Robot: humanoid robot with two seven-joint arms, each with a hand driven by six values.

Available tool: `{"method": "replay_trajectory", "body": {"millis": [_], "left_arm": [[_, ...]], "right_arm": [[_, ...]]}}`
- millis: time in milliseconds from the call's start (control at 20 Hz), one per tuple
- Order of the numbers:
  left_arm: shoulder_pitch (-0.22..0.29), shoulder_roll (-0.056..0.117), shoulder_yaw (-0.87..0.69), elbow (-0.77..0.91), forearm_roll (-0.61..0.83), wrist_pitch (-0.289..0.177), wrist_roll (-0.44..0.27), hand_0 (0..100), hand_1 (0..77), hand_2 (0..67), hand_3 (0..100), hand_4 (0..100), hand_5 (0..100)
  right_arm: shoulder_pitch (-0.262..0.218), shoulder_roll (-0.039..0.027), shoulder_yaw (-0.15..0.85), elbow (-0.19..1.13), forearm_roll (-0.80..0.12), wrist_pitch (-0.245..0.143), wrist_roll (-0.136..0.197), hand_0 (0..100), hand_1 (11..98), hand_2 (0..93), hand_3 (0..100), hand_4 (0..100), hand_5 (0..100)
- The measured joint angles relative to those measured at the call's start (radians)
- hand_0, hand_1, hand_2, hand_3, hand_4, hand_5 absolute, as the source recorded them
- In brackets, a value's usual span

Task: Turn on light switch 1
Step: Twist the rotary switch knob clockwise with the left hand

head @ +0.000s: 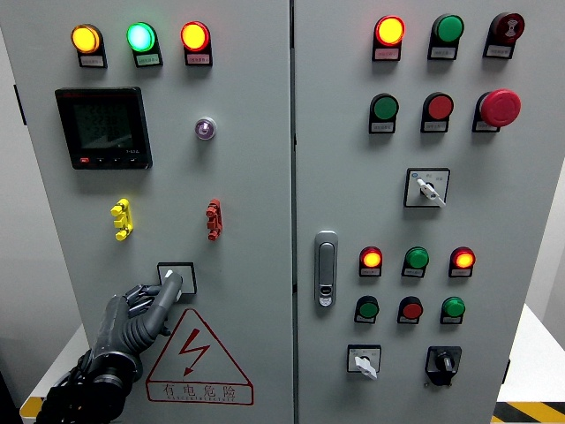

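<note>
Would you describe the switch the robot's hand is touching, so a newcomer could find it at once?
Start at the left cabinet door. Below the yellow handle and just above the red warning triangle sits a small square switch plate. It is that door's only white square, and the left hand touches it.

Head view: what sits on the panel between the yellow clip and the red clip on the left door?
Nothing: between the yellow clip and the red clip the head view shows only bare grey door.
</note>
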Motion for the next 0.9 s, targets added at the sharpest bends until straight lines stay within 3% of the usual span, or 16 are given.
{"method": "replay_trajectory", "body": {"millis": [401,902], "left_arm": [[-0.002,0.000,0.003,0.001,-0.002,0.000,0.001,100,50.6,53.1,96,100,74],[-0.009,0.000,0.003,0.009,-0.002,0.000,0.001,100,57.2,50.9,96,100,74]], "right_arm": [[-0.001,0.0000,0.000,0.000,0.000,0.000,0.000,0,22.7,0.0,11,23,15],[0.000,0.0000,0.000,0.000,0.000,0.000,0.000,0,22.6,0.0,11,23,15]]}}
